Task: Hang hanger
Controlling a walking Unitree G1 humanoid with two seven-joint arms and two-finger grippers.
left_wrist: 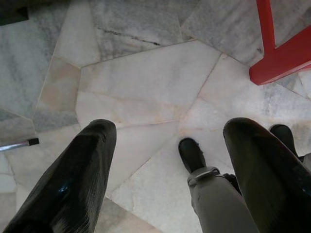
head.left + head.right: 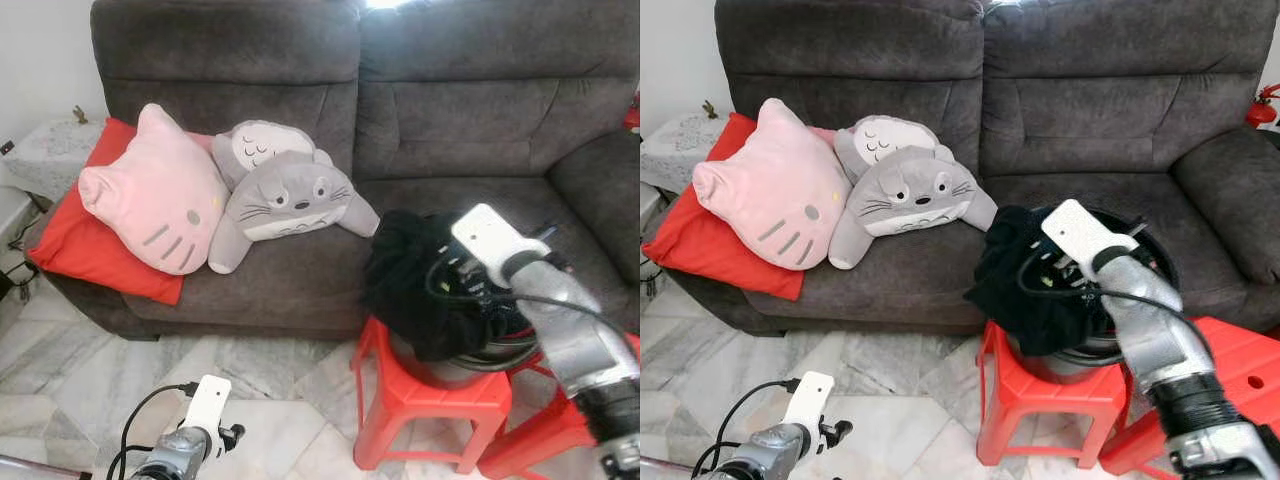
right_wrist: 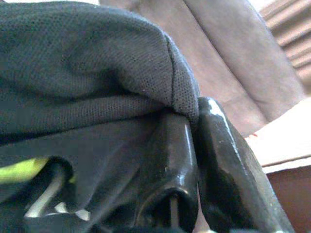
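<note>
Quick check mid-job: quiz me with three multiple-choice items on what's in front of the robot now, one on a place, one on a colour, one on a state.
1. Where does the black garment lie?
A. on the floor
B. over the bucket's rim
C. on the sofa cushion

2. What colour is the stool under the bucket?
A. red
B. blue
C. white

3. How is the right pincer?
A. wide open
B. shut on the black garment
C. holding a pillow

Answers: B, the cloth drapes over the rim; A, the stool is plainly red; B, the right wrist view shows fabric pinched between the fingers.
</note>
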